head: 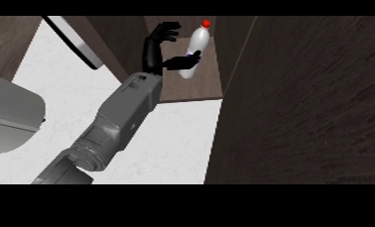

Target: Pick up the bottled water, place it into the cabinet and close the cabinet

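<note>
Grey blocky forearm, rounded elbow housing, black slim-fingered robot hand

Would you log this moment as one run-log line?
left hand: open, thumb at bottled water | bottled water: inside cabinet | cabinet door: open

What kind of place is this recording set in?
Most likely a kitchen: a white, marble-like counter, a dark wooden cabinet standing open above it, and a bottled water with a red cap in the cabinet's opening.
</note>
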Tool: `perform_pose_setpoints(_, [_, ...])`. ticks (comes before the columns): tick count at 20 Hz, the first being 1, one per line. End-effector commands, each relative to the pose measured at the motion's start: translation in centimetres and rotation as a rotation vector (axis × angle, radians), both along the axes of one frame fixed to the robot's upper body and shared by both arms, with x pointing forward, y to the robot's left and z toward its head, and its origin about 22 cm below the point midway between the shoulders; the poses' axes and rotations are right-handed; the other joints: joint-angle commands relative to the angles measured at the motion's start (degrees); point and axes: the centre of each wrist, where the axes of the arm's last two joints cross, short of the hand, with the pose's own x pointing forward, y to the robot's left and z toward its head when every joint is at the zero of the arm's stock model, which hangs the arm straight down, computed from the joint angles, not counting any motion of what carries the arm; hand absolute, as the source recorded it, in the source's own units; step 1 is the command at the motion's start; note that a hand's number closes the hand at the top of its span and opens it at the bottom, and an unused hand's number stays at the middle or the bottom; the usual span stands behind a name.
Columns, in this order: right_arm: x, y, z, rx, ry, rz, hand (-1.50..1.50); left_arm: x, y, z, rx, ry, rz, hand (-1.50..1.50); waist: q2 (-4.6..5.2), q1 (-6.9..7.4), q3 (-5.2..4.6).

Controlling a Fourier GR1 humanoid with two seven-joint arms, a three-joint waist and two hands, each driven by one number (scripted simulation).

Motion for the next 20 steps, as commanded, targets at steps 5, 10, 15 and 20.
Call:
perform_pose_setpoints(5, [-0.8, -0.4, 0.5, 0.020, -0.013, 0.026, -1.50, 0.9, 0.2, 1.1, 0.011, 0.003, 0.012, -1.50, 0.33, -0.69, 0.00])
perform_pose_setpoints(10, [-0.8, -0.8, 1.4, 0.006, -0.042, 0.032, -1.50, 0.9, -0.1, 1.2, -0.064, -0.001, -0.014, -1.50, 0.57, -0.85, -0.07])
perform_pose_setpoints(15, [-0.2, -1.0, 0.8, 0.041, -0.019, 0.020, -1.50, 0.4, 0.3, 0.2, -0.024, -0.020, -0.036, -1.50, 0.59, -0.46, -0.01])
perform_pose_setpoints(20, [-1.1, -1.0, 0.7, 0.025, -0.020, 0.034, -1.50, 1.0, -0.6, 1.9, -0.108, -0.065, -0.131, -1.50, 0.12, -0.88, 0.00])
